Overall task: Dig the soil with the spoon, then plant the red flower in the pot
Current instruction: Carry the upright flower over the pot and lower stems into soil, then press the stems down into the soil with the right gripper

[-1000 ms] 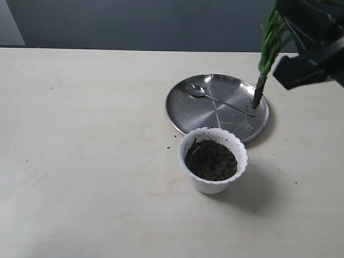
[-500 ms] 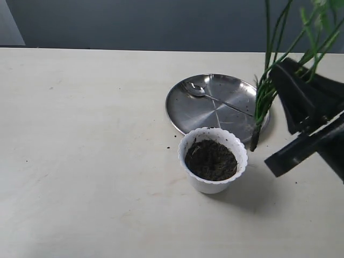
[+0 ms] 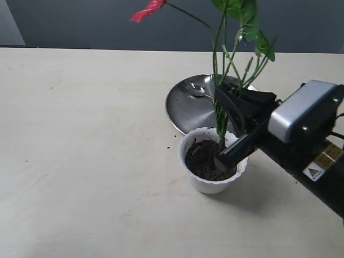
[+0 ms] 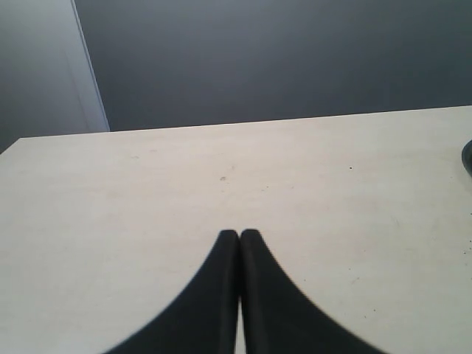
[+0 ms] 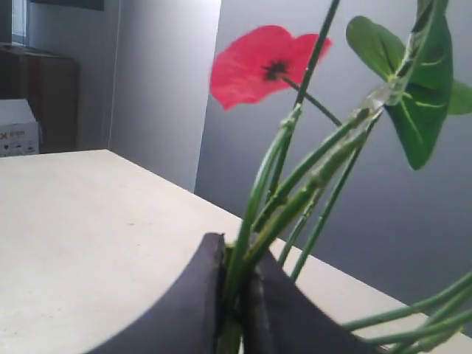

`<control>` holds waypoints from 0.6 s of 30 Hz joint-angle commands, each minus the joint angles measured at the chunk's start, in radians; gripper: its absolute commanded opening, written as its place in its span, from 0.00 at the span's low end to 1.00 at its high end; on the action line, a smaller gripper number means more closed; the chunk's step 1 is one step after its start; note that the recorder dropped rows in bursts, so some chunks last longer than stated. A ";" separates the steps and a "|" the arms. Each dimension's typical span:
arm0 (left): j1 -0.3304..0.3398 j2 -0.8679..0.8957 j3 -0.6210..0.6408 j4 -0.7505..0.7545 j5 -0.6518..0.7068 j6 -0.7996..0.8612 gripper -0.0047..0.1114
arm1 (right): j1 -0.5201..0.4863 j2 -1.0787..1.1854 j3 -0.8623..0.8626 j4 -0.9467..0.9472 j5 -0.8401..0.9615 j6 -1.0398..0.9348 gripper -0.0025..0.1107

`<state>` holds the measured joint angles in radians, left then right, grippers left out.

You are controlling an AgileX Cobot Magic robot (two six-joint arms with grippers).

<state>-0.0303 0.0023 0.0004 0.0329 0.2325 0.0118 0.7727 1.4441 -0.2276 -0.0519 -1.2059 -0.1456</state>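
The small white pot (image 3: 200,184) stands on the table, filled with dark soil (image 3: 203,158). The red flower (image 3: 221,117) stands upright over it, stem foot still above the soil, one red bloom (image 3: 148,9) at the top. My right gripper (image 3: 224,126) is shut on the green stems (image 5: 243,258) just above the pot; a red bloom (image 5: 262,65) and a leaf (image 5: 420,110) rise beyond it. The spoon (image 3: 196,90) lies on the steel plate behind the pot. My left gripper (image 4: 239,234) is shut on nothing over bare table.
The round steel plate (image 3: 191,110) sits right behind the pot, partly covered by the right arm (image 3: 306,145). A few soil crumbs (image 3: 168,146) lie left of the pot. The plate's edge (image 4: 467,156) shows at the border of the left wrist view.
The right arm has swung down and left from above the plate, carrying the flower over the pot and lowering its stem foot toward the soil. The left gripper shows no earlier frame.
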 commanded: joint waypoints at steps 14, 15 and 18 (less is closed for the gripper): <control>-0.002 -0.002 0.000 0.003 0.000 -0.002 0.04 | -0.005 0.391 -0.129 -0.043 -0.015 -0.087 0.02; -0.002 -0.002 0.000 0.003 0.000 -0.002 0.04 | -0.005 0.394 -0.129 -0.043 -0.015 -0.087 0.02; -0.002 -0.002 0.000 0.003 0.000 -0.002 0.04 | -0.005 0.396 -0.127 -0.029 -0.015 -0.056 0.02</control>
<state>-0.0303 0.0023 0.0004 0.0329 0.2325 0.0118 0.7727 1.8367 -0.3532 -0.0938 -1.2217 -0.2197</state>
